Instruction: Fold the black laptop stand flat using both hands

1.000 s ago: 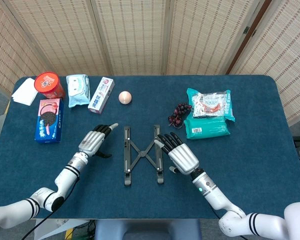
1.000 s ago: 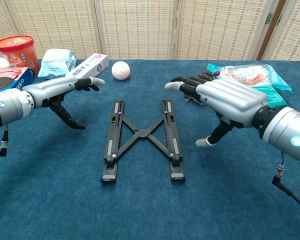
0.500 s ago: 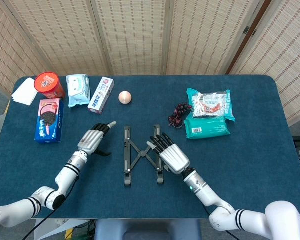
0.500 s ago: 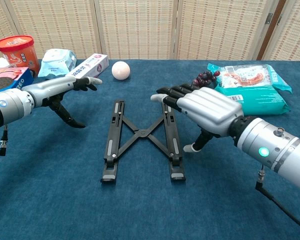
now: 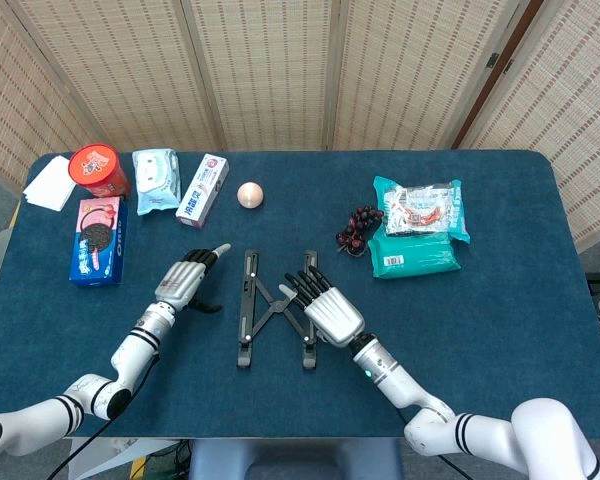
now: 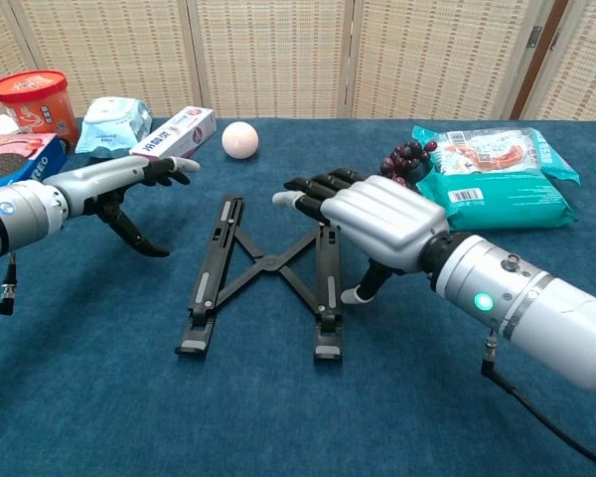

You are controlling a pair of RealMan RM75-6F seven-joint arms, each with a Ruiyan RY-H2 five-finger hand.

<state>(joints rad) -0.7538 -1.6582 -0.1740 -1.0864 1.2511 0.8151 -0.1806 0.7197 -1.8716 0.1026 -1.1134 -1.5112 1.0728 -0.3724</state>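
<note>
"OREO" on the blue cookie box (image 5: 97,238) (partly cut off at the chest view's edge)

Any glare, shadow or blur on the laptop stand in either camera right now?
Head view: even light, the laptop stand sharp, no glare; the right hand covers part of its right rail. Chest view: stand crisp with only soft shadow beneath it, left hand in focus, mild wide-angle stretch on the right forearm.
</note>
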